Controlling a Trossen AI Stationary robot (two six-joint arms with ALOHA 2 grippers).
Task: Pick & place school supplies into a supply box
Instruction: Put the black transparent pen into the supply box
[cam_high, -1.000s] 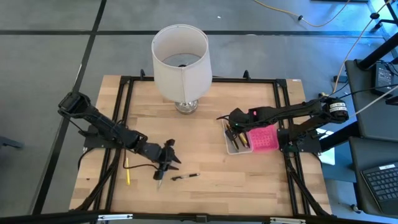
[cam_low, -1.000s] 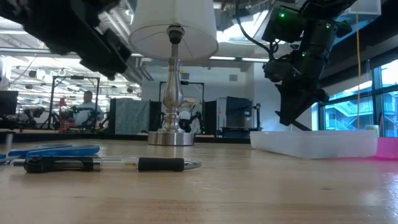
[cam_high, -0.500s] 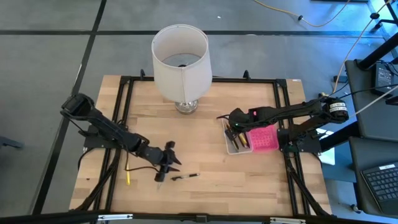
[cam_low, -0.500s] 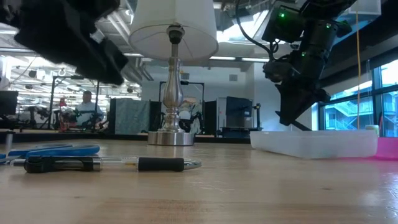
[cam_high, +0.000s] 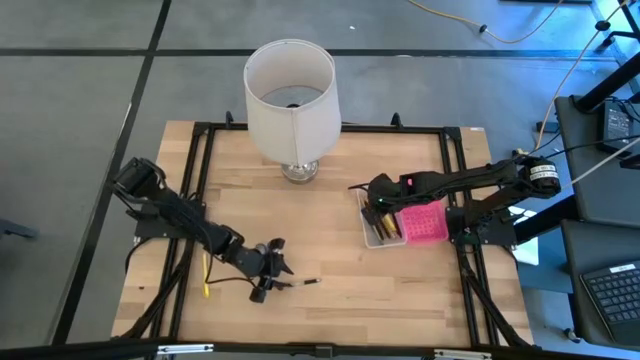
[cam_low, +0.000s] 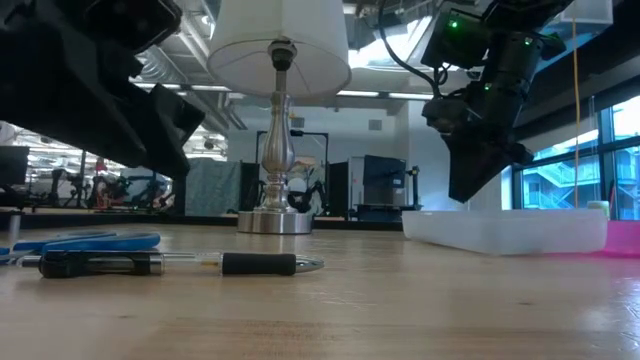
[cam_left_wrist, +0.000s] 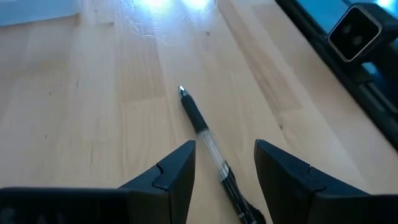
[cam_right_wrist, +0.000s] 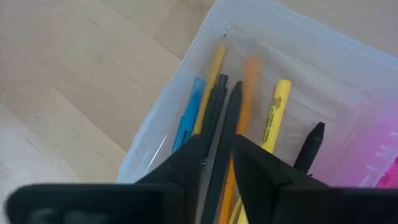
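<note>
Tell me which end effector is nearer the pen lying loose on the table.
Left. The left end effector hovers open, straddling the pen; the right end effector is across the table over the supply box.

The left arm reaches from the frame's left edge toward lower centre, its left gripper (cam_high: 268, 281) low with fingers (cam_left_wrist: 168, 174) spread apart. The right arm stretches in from the right; its right gripper (cam_high: 378, 207) has fingers nearly closed

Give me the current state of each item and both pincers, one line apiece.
Left pincer: open, straddling the pen.
Pen: flat on table, ungrasped.
Right pincer: over the supply box, nothing between its fingers.
Supply box: open, pens and pencils inside.
Pink lid: beside box.
Scissors: on table.
</note>
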